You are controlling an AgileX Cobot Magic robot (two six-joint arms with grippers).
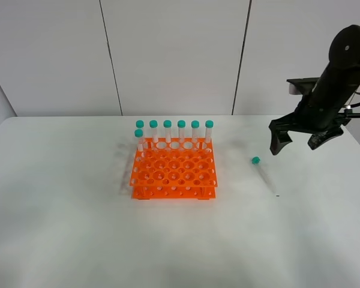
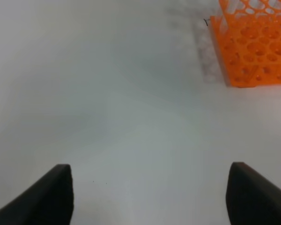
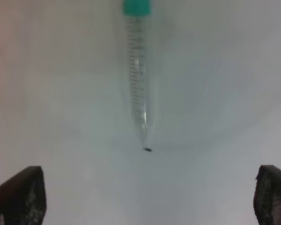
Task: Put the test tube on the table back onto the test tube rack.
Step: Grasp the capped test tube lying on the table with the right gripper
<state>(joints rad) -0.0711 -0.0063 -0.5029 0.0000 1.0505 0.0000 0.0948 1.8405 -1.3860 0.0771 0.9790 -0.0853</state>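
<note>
A clear test tube [image 1: 264, 174] with a teal cap lies flat on the white table [image 1: 60, 240], to the right of the orange test tube rack [image 1: 173, 169]. The right wrist view shows the tube [image 3: 139, 84] lengthwise, cap far, conical tip near. My right gripper [image 1: 300, 143] hangs open and empty above the table, up and to the right of the tube. Its fingertips [image 3: 23, 197] frame the right wrist view. The left gripper [image 2: 150, 194] is open and empty over bare table; the rack's corner [image 2: 253, 47] shows beyond it. The left arm is out of the exterior view.
Several capped tubes [image 1: 174, 133] stand upright in the rack's back row, one more in the second row at the left [image 1: 139, 139]. The rack's other holes are empty. A grey panelled wall [image 1: 168, 54] rises behind the table.
</note>
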